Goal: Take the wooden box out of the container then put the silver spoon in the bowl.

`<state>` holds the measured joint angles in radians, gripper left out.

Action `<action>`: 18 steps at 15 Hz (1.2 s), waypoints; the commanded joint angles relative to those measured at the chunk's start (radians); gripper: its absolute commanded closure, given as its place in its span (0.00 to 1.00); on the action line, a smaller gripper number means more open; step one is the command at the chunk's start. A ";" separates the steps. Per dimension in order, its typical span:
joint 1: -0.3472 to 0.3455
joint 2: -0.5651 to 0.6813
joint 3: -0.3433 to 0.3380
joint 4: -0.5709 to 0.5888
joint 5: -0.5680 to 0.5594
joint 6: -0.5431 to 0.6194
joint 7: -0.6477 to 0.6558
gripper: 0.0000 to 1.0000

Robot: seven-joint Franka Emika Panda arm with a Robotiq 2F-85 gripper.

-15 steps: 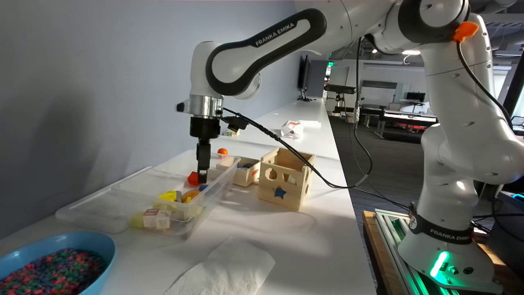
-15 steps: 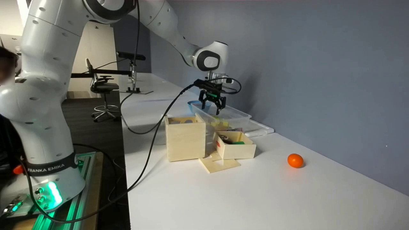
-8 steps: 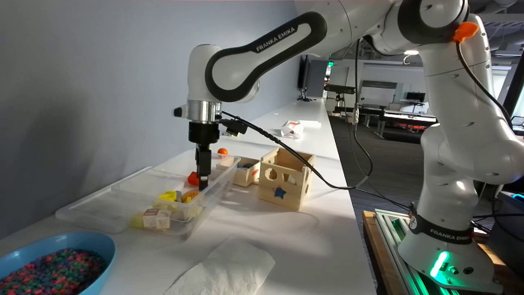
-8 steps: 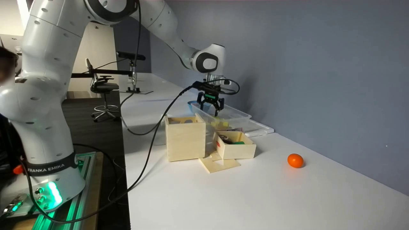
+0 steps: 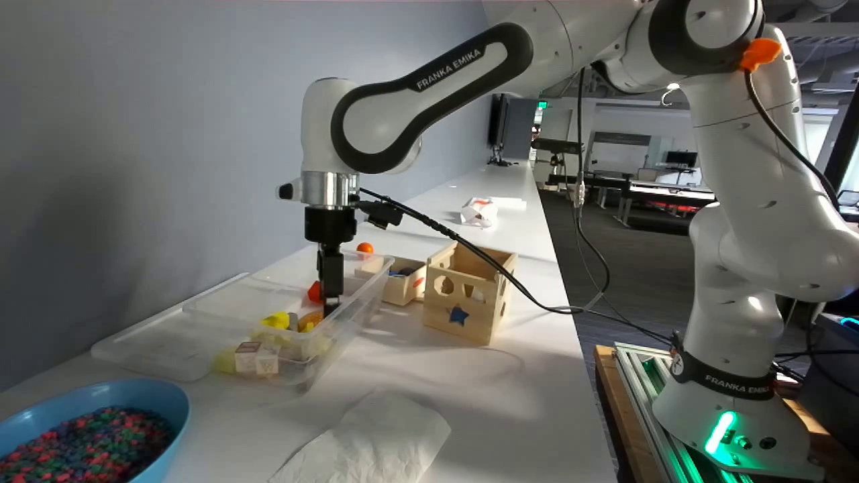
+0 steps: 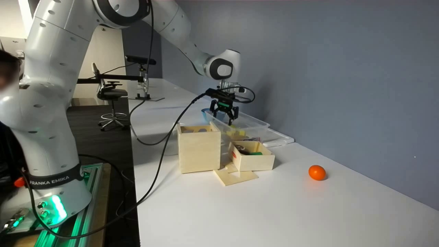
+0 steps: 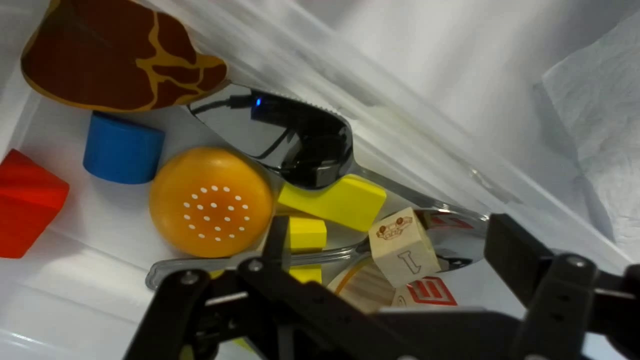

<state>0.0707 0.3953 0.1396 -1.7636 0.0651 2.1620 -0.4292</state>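
Observation:
My gripper (image 7: 392, 245) is open inside the container (image 5: 352, 329). Its fingers stand on either side of a small wooden letter block (image 7: 402, 252), apart from it. The block lies on the bowl end of a silver spoon (image 7: 460, 242), whose handle passes under the left finger. Another silver spoon (image 7: 400, 187) lies along the container wall. The shallow wooden box (image 6: 256, 162) stands on the table beside the container, with dark and green items in it. The blue bowl (image 5: 176, 422) with speckled contents stands beyond the container's other end. In an exterior view the gripper (image 6: 222, 118) shows over the container.
In the container lie an orange bun (image 7: 210, 200), a blue cylinder (image 7: 122, 150), a red block (image 7: 30, 200), a brown meat-shaped toy (image 7: 110, 55) and yellow pieces (image 7: 335, 200). A tall wooden cube (image 5: 460, 308), a paper towel (image 5: 382, 433) and an orange ball (image 6: 317, 172) are on the table.
My gripper has moved down into the container and slightly toward the blue bowl. It stays open. The objects have not visibly moved.

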 commanded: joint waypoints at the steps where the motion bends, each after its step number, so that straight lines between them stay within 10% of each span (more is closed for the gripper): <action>1: -0.001 0.014 0.013 0.000 -0.001 0.001 0.008 0.00; 18: 0.134 0.099 -0.006 -0.005 -0.147 0.097 0.324 0.04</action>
<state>0.1787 0.4773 0.1560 -1.7672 -0.0195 2.2350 -0.1460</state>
